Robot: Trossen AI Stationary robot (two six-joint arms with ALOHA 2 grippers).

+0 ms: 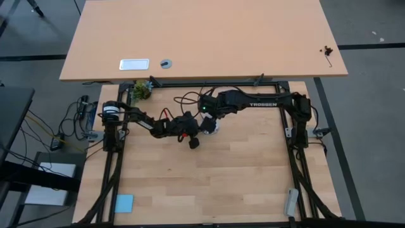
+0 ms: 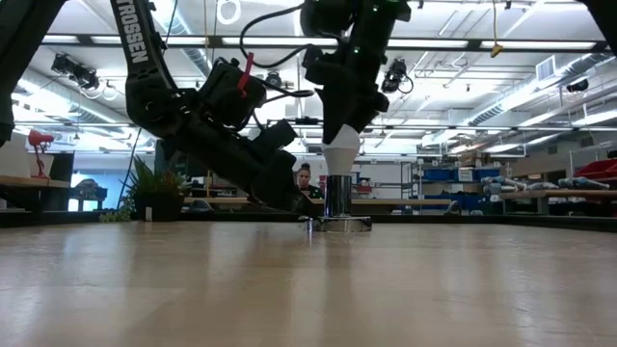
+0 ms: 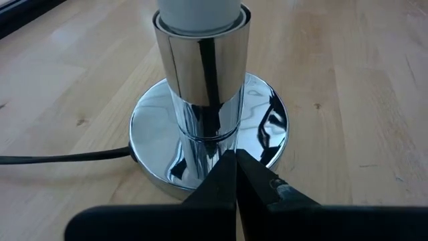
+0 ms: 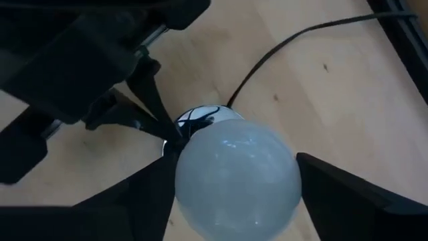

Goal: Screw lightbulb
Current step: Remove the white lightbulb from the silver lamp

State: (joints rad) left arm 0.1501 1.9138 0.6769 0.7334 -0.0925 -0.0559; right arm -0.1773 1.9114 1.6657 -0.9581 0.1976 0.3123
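- the lightbulb (image 2: pixel 340 152) is sitting upright, long axis vertical, narrow end down inside the chrome socket (image 3: pixel 202 80) near the table's (image 1: pixel 209 183) middle.
- we are gripping it from above: the right gripper's (image 4: pixel 234 181) 2 fingers are pinching the frosted globe.
- we are bracing the socket base low down with the left gripper (image 3: pixel 235 171), its fingers pressed together, tips touching the chrome disc.
- we judge the threading step is in hand; next we are needing steady turns about the vertical axis, without tipping the socket or its black cord (image 3: pixel 63 158).
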